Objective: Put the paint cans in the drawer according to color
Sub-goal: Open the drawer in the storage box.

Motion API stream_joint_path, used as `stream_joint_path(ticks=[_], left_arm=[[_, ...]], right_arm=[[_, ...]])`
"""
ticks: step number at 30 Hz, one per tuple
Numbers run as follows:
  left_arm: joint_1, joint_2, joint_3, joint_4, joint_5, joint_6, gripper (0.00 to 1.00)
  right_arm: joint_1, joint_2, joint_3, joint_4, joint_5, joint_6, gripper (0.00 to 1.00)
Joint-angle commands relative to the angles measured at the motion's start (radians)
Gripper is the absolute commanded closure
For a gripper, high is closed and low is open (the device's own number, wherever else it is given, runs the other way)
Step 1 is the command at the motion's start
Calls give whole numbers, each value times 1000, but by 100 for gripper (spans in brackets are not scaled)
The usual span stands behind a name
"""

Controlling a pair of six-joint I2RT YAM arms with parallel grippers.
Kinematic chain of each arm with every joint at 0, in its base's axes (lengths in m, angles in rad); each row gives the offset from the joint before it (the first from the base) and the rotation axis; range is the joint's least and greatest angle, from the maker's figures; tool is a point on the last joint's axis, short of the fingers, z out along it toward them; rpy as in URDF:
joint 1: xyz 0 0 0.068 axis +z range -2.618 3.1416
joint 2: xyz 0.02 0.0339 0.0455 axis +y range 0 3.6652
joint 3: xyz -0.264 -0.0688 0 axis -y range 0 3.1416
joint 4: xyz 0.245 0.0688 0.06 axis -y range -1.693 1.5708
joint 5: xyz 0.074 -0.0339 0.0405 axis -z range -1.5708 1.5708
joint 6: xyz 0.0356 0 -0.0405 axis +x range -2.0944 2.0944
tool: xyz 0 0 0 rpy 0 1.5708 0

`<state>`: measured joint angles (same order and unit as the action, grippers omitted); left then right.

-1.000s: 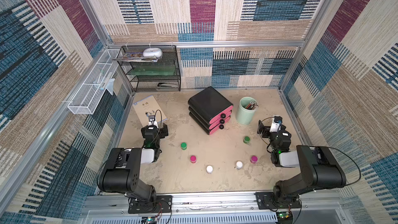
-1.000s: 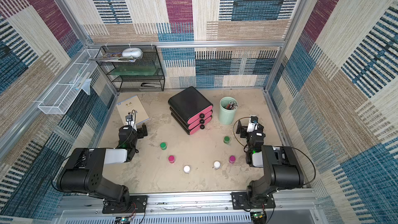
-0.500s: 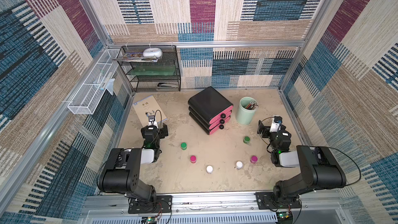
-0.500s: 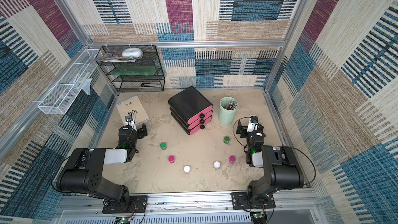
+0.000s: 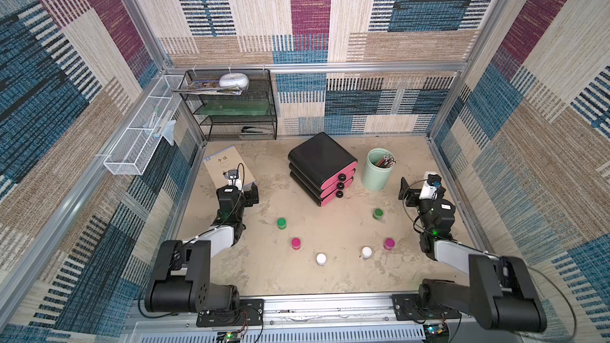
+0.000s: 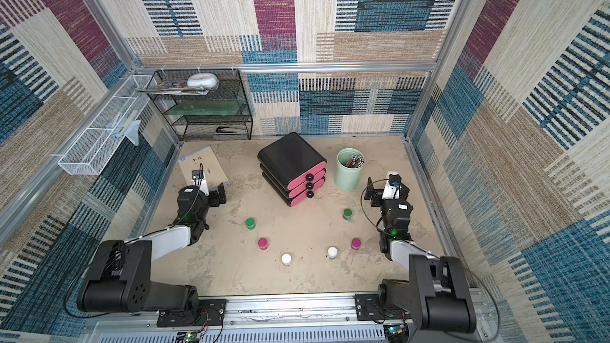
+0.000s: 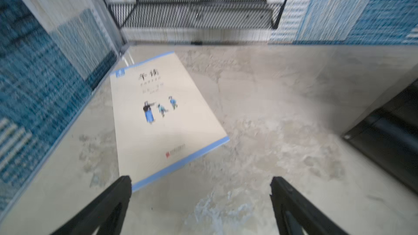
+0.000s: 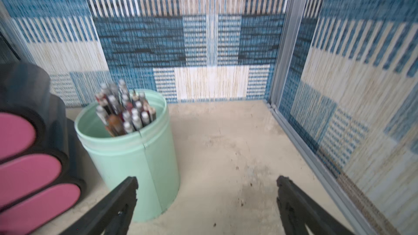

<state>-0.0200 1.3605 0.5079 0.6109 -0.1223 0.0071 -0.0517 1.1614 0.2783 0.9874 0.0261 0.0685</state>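
- Paint cans (image 5: 281, 223): six, standing on table (image 5: 264, 275), outside closed drawer (image 5: 321, 160).
- Left tool (image 7: 200, 178): jaws spread, empty.
- Right tool (image 8: 207, 178): jaws spread, empty, near pencil cup (image 8: 135, 154).

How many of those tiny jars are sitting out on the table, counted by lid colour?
Green-lidded jars: 2
Magenta-lidded jars: 2
White-lidded jars: 2
Total: 6
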Motion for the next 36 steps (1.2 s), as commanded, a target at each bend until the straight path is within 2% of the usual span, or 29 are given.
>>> stream_joint_path(ticks=[1,2,4,7,8,11,14,18,19,22,28,31,36], left_arm=[[-2,-96,44,-202,31,11,0],[-2,-129,57,-244,29,-8,1],[-1,-181,98,-352,-4,-88,0],[0,-234,161,-536,-24,-208,1],[0,-248,167,-566,10,-219,1],[-2,-287,145,-580,95,-303,1],[-28,-306,117,-573,187,-430,3],[-149,-330,76,-573,172,-589,8],[-179,-335,67,-573,157,-629,10],[-259,-344,50,-568,120,-739,15],[-391,-295,60,-518,110,-853,20],[-430,-269,68,-497,104,-870,20],[-442,-240,63,-472,85,-889,20]], right_arm=[[-1,-129,67,-371,85,217,1],[-2,-165,95,-472,100,282,1],[-3,-229,126,-591,40,309,1],[-3,-337,100,-628,-111,353,1],[0,-371,80,-606,-185,347,1],[39,-433,65,-611,-274,401,8],[150,-433,76,-624,-291,376,11],[366,-321,130,-585,-275,275,12],[392,-280,147,-567,-289,269,11],[417,-164,175,-472,-312,298,14],[418,41,213,-291,-371,315,21],[427,123,267,-270,-393,303,23],[438,219,322,-251,-352,284,22]])
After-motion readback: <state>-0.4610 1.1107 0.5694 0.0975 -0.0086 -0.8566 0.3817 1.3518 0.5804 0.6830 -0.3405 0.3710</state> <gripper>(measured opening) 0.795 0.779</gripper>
